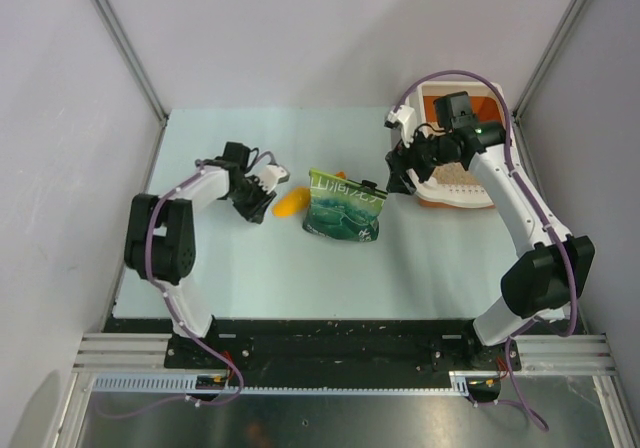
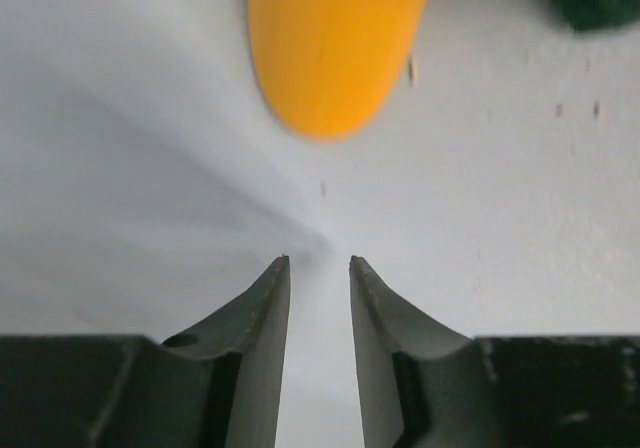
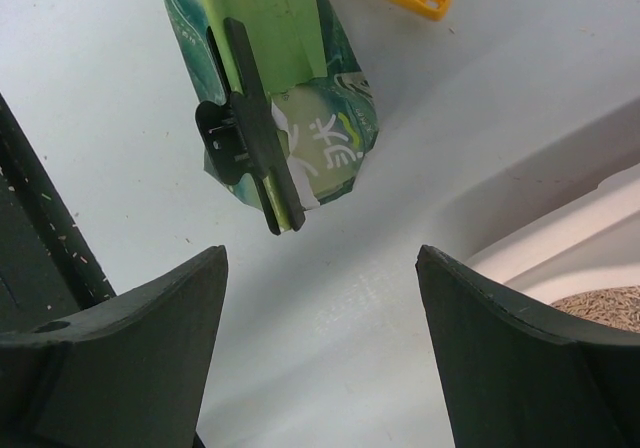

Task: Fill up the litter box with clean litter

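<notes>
While the left gripper (image 2: 319, 263) is hovering with narrowly parted, empty fingers just short of the yellow scoop (image 1: 289, 203), the right gripper (image 3: 320, 268) is gaping over the clipped green bag (image 1: 344, 207); farther right, the litter box (image 1: 462, 189) is holding beige litter (image 3: 605, 305).

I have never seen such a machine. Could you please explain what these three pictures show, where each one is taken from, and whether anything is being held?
You see two robot arms bolted at a table's near edge. One picture looks down from above; the other two come from cameras on each wrist, showing that arm's own fingers. The left gripper is empty, its jaws narrow, just short of a yellow-orange scoop. The right gripper stands wide open and holds nothing, near a green bag sealed with a black clip. At the far right sits the litter box, orange with a white rim; some beige litter shows inside.
</notes>
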Action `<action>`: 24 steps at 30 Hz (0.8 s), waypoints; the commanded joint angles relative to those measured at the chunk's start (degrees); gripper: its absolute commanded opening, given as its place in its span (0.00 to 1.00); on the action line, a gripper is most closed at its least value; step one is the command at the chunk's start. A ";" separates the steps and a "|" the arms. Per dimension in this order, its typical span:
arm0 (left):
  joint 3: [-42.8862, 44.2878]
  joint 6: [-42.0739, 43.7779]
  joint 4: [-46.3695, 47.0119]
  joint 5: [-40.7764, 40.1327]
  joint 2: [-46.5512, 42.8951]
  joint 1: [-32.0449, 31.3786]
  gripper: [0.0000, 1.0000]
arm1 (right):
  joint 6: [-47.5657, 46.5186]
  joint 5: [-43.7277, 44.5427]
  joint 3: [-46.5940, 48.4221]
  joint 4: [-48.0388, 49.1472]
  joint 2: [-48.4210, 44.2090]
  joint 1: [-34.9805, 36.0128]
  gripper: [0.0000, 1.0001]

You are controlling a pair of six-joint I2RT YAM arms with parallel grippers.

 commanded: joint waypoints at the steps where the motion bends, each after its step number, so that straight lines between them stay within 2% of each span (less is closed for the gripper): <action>1: -5.92 -0.98 -5.27 -0.97 -10.65 2.04 0.34 | -2.03 -0.65 0.46 0.53 0.97 0.43 0.81; 3: -7.25 -0.80 -6.24 0.17 -13.21 2.13 0.36 | -2.82 -2.75 0.81 0.01 1.15 0.34 0.81; 5: -7.08 -1.15 -6.86 5.60 -17.42 2.13 0.51 | -4.66 -5.82 1.07 -0.17 1.06 0.25 0.81; 7: -4.46 -1.24 -6.86 13.13 -19.55 2.04 0.75 | -7.73 -6.71 1.51 -1.05 1.41 0.77 0.79; 9: -1.56 -0.10 -6.86 17.99 -21.22 1.95 0.85 | -9.76 -7.50 2.56 -2.36 1.94 1.57 0.75; 11: 3.54 1.30 -6.78 23.09 -21.22 1.17 0.86 | -12.31 -7.42 3.09 -2.81 2.64 2.44 0.75; 16: 16.00 5.70 -6.78 25.75 -17.28 -2.70 0.89 | -16.45 -4.96 2.57 -3.78 3.00 5.87 0.75; 24: 26.40 11.67 -5.90 23.29 -8.31 -11.93 0.93 | -10.13 1.54 0.02 4.74 2.82 8.60 0.69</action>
